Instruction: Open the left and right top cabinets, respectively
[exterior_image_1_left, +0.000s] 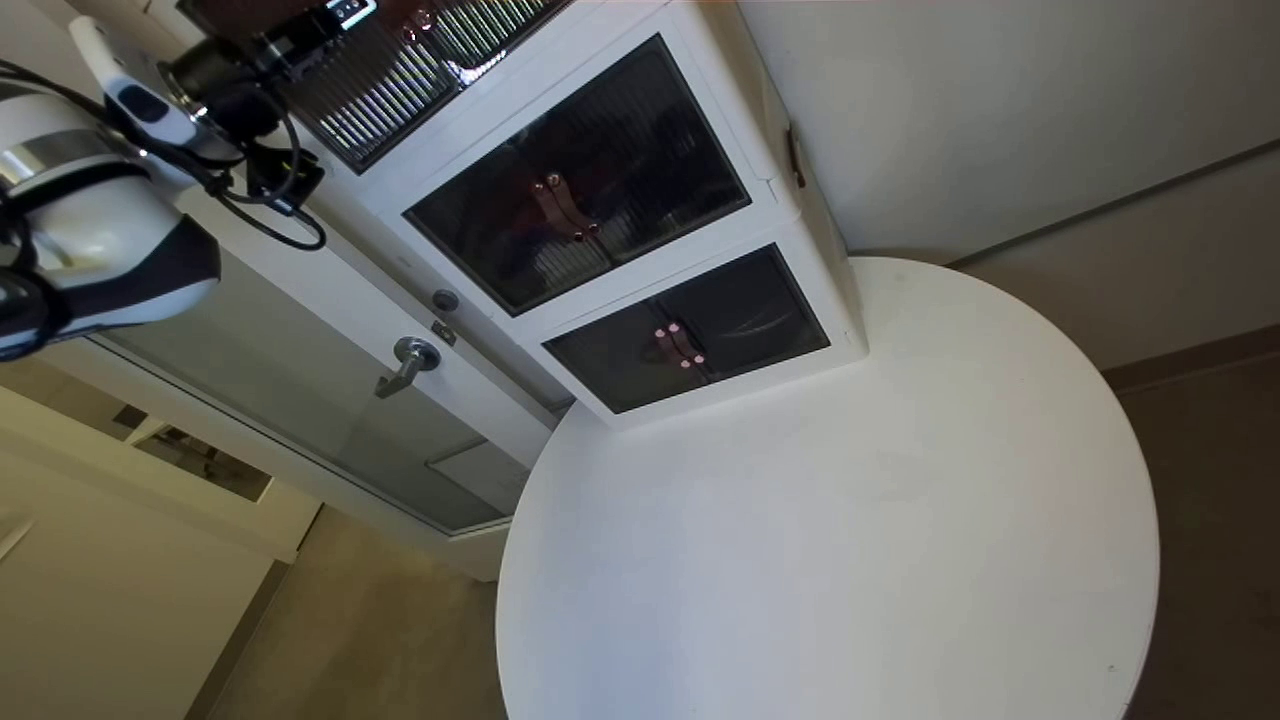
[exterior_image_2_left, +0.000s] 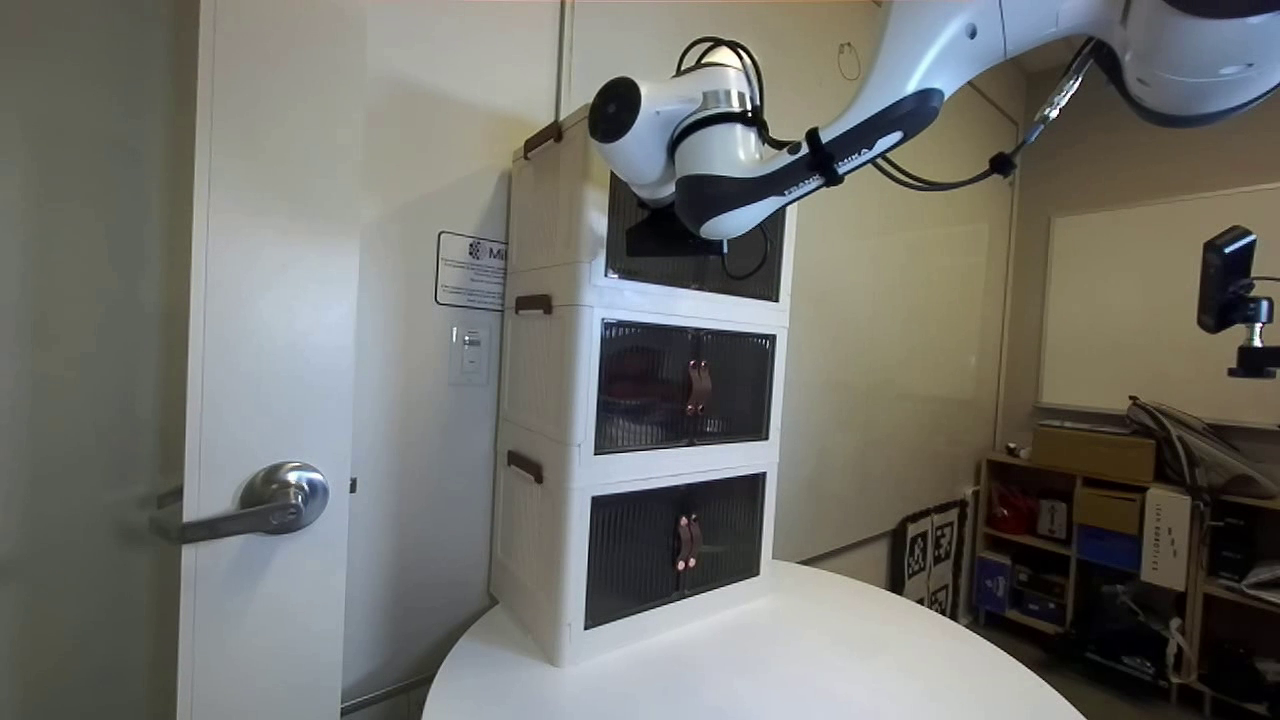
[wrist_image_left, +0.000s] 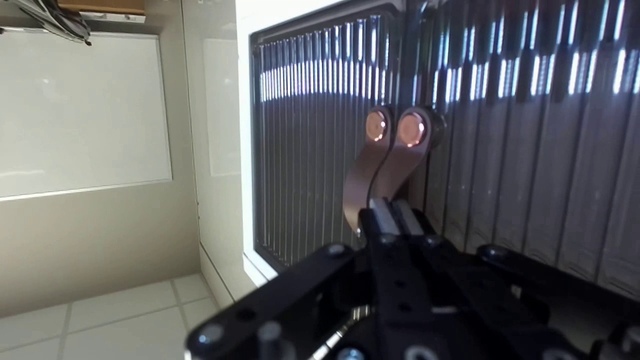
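The wrist picture stands upside down. The top unit's left cabinet door (wrist_image_left: 530, 165), slatted and dark grey, fills its right side. The right cabinet door (wrist_image_left: 305, 160), white-framed, is left of it. Both lie flush in the frame, insides hidden. Each has a brown strap handle with copper studs. My gripper (wrist_image_left: 395, 207) is shut on the left door's handle (wrist_image_left: 407, 155), with a thin gap between its pale pads. The right door's handle (wrist_image_left: 357, 190) passes beside the fingers. In an exterior view the arm covers much of the left door (exterior_image_2_left: 622, 240); the fingertips are hidden there.
Below the top unit, a middle unit (exterior_image_2_left: 687, 460) and a bottom unit (exterior_image_2_left: 660, 640) are stacked on a round white table (exterior_image_1_left: 850, 560), their doors closed. A room door with a lever handle (exterior_image_2_left: 285, 500) stands close beside the stack. A mounted camera (exterior_image_2_left: 1228, 280) is at the far right.
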